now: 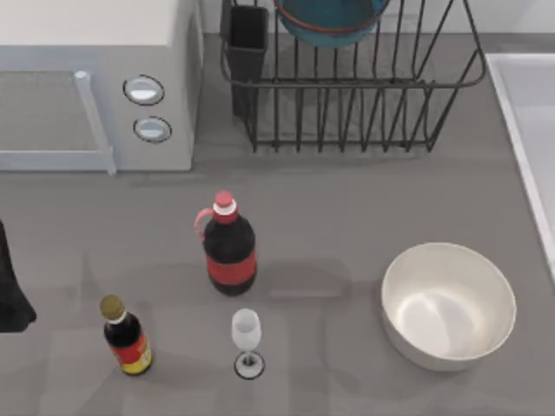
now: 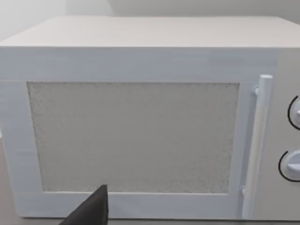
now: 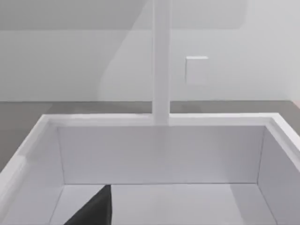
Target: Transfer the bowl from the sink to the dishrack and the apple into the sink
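Observation:
The teal-blue bowl (image 1: pixel 329 22) with its reddish rim line rests in the black wire dishrack (image 1: pixel 347 84) at the back middle of the table, next to the rack's black utensil cup (image 1: pixel 247 39). The pale sink (image 1: pixel 533 95) runs along the right edge. In the right wrist view my right gripper (image 3: pixel 93 210) hangs over the sink basin (image 3: pixel 159 159), whose visible floor is bare. My left gripper (image 2: pixel 91 213) is a dark tip facing the microwave door (image 2: pixel 133 136). The apple is out of view.
A white microwave (image 1: pixel 95 78) stands at the back left, and my left arm (image 1: pixel 10 290) is at the left edge. A large white bowl (image 1: pixel 448 303), a red-capped cola bottle (image 1: pixel 229 247), a small sauce bottle (image 1: pixel 127 338) and a wine glass (image 1: pixel 247 340) stand in front. A faucet (image 3: pixel 161 61) rises behind the sink.

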Tool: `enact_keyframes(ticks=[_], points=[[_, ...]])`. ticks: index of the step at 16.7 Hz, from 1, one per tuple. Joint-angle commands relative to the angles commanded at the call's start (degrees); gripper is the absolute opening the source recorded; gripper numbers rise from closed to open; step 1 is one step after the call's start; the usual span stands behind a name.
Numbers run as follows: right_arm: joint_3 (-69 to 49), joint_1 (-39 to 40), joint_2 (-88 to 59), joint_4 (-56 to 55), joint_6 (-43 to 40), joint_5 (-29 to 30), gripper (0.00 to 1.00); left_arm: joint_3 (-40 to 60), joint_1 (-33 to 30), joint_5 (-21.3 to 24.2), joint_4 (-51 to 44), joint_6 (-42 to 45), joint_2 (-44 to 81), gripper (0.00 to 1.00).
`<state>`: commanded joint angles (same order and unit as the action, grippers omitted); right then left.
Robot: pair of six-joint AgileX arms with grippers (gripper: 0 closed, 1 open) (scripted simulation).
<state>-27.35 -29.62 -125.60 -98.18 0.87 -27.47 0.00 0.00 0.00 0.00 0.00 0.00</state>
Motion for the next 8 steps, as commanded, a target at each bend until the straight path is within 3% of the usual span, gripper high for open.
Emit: enact_keyframes(ticks=[4, 8], points=[[3.0, 3.1, 9.7, 8.6, 0.0, 3.1, 1.00, 0.0, 0.0, 0.0, 0.0, 0.0, 0.0, 1.00], [7.0, 7.6, 28.7, 24.2, -0.2, 7.1, 1.00, 0.0, 0.0, 0.0, 0.0, 0.0, 0.0, 1.00]])
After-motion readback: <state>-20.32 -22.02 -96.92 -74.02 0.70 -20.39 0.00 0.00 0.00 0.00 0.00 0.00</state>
